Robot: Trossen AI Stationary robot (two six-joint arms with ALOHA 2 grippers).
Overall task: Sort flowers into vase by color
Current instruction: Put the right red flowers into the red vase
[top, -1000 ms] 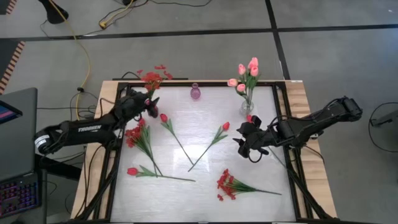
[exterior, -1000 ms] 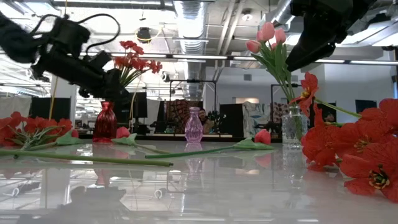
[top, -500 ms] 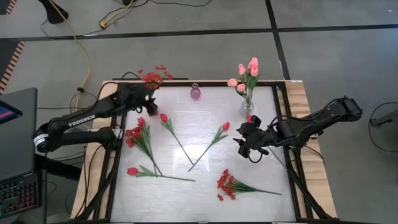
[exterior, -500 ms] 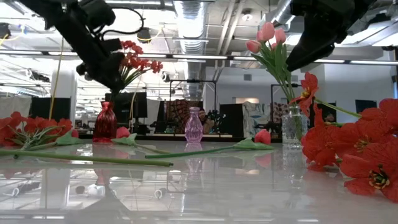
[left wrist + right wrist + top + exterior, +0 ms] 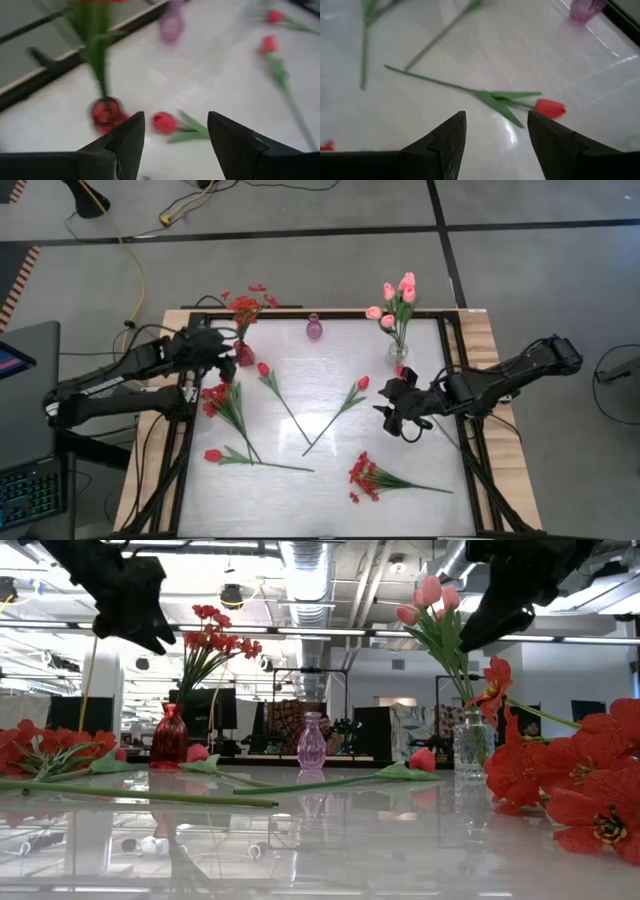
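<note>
Flowers: loose artificial stems lie spread over the tabletop (image 5: 330, 470); a spray of small red blossoms (image 5: 226, 402) on the left, another spray (image 5: 372, 477) near the front, and four red tulips (image 5: 362, 383), one beside the red vase, one mid-table, one front left (image 5: 213, 455), one on the right near the clear vase.
Sorted so far: pink tulips (image 5: 396, 298) stand in the clear vase (image 5: 397, 353); red blossoms (image 5: 244, 307) stand in the red vase (image 5: 244, 355); the purple vase (image 5: 314, 329) looks unfilled.
Handling: probably light, thin and springy; heads soft, so take the bare stem near its middle, clear of leaves. Vases look tippable.
Left hand (image 5: 222, 346): fingers apart, holding nothing, hovering just beside the red vase above a red tulip (image 5: 164, 122).
Right hand (image 5: 392, 412): fingers apart, holding nothing, over the tabletop near the mid-table tulip (image 5: 549, 107).
Room: broad bare stretch in the middle; the raised frame (image 5: 300, 313) and the vases crowd the far edge, so lift a stem high before carrying it there.
</note>
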